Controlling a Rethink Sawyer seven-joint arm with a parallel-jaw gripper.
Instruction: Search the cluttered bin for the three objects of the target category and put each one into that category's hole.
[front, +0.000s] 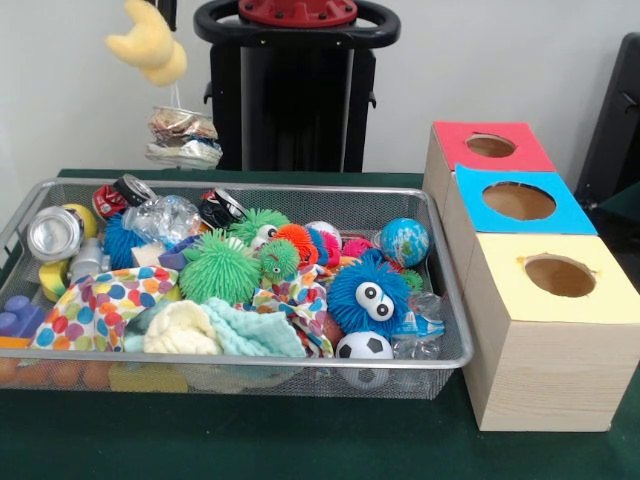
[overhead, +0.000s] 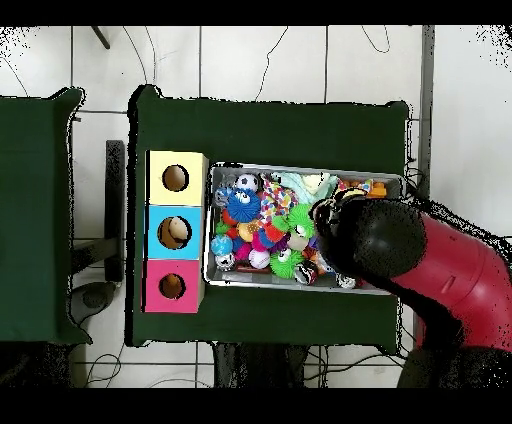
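A wire mesh bin (front: 445, 300) holds mixed clutter. Among it are a red can (front: 125, 192), a dark can (front: 222, 207) and a silver can (front: 55, 232). It also holds a green spiky ball (front: 218, 268), a blue fuzzy ball with eyes (front: 368, 295), a soccer ball (front: 363, 346), a globe ball (front: 404, 240) and a polka-dot cloth (front: 100, 305). Above the bin's far left corner my gripper (front: 160, 55) holds a yellow plush toy with a crushed can (front: 185, 138) suspended under it, clear of the bin. In the overhead view the arm (overhead: 380, 240) hides the gripper.
Three wooden boxes with holes stand beside the bin: red-topped (front: 490, 146), blue-topped (front: 518, 200) and yellow-topped (front: 560, 275). A light object shows inside the blue box's hole (overhead: 175, 232). Mint and cream cloths (front: 255, 330) lie at the bin's front.
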